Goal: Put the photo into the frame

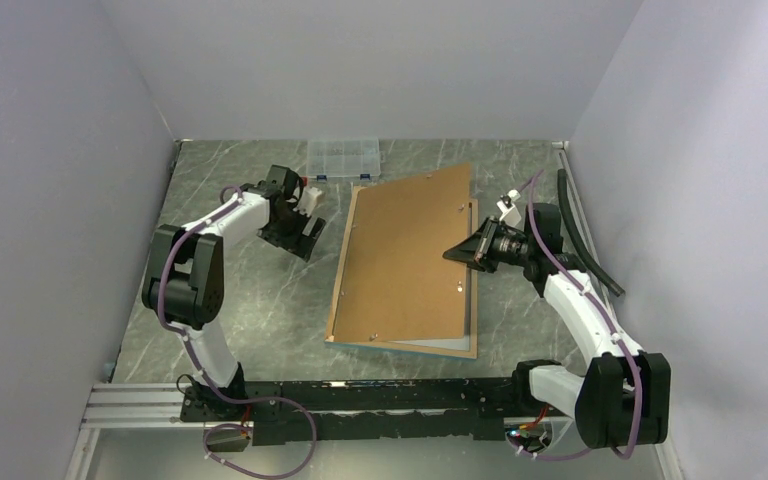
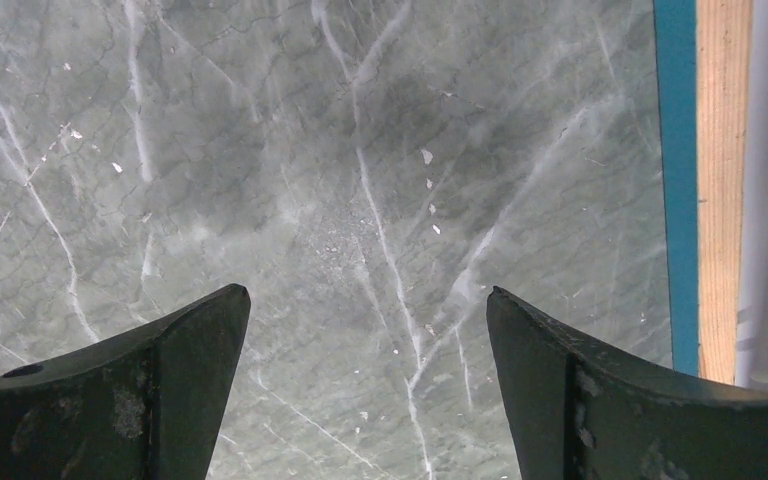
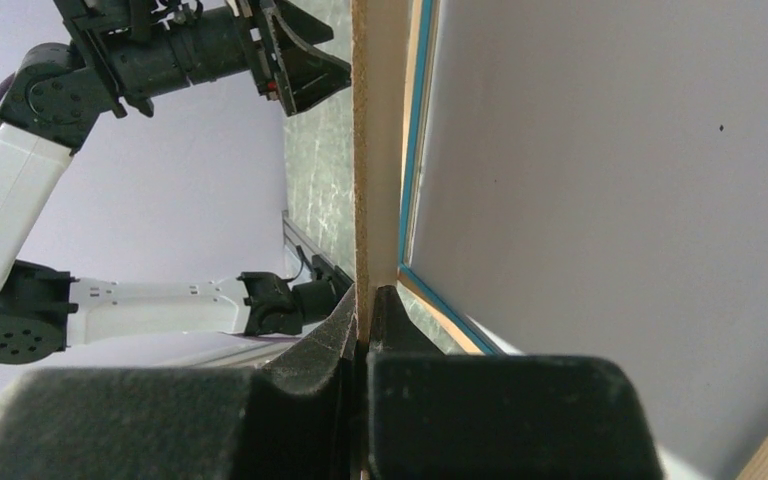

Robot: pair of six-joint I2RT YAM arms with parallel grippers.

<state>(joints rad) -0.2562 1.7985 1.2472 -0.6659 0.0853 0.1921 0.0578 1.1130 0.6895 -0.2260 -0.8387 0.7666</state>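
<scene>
The frame point(image 1: 450, 347) lies face down on the table, wood-coloured back up, with a blue edge showing. A thin brown backing board point(image 1: 405, 260) covers most of it, its right side lifted. My right gripper point(image 1: 465, 250) is shut on the board's right edge point(image 3: 375, 150). In the right wrist view a white sheet point(image 3: 610, 180), apparently the photo's back, lies inside the blue rim point(image 3: 412, 150) under the board. My left gripper point(image 1: 305, 235) is open and empty over bare table left of the frame; its view shows the frame's blue and wood edge point(image 2: 700, 150).
A small clear plastic compartment box point(image 1: 343, 158) stands at the back of the table. A black hose point(image 1: 585, 235) runs along the right wall. The marble table point(image 1: 260, 300) is walled in on three sides.
</scene>
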